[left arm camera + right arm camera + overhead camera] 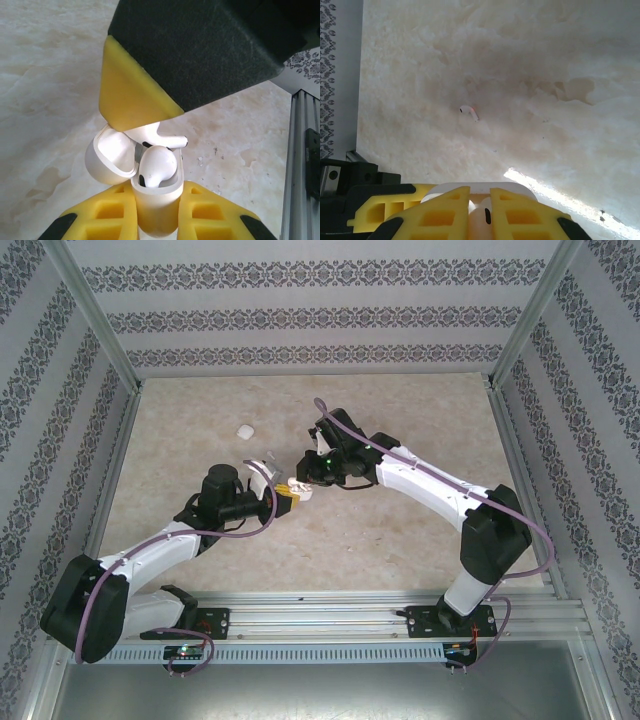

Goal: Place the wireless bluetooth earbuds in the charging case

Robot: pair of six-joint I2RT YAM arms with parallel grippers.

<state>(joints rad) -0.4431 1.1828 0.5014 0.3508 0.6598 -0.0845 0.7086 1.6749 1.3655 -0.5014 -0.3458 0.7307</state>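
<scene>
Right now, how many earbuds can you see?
3. One earbud sits in the open case held by the left gripper, a second earbud is pinched in the right gripper, a third lies loose on the table. Others may be hidden.

The top view looks down from above and behind the arm bases over the whole beige marbled counter point(400, 540). The left wrist view faces right, very close on the open white rounded plastic charging case point(155, 215) in the left jaws. The right wrist view faces left along the counter, sharing that case and the glossy white earbud point(477, 227) in the right jaws.
</scene>
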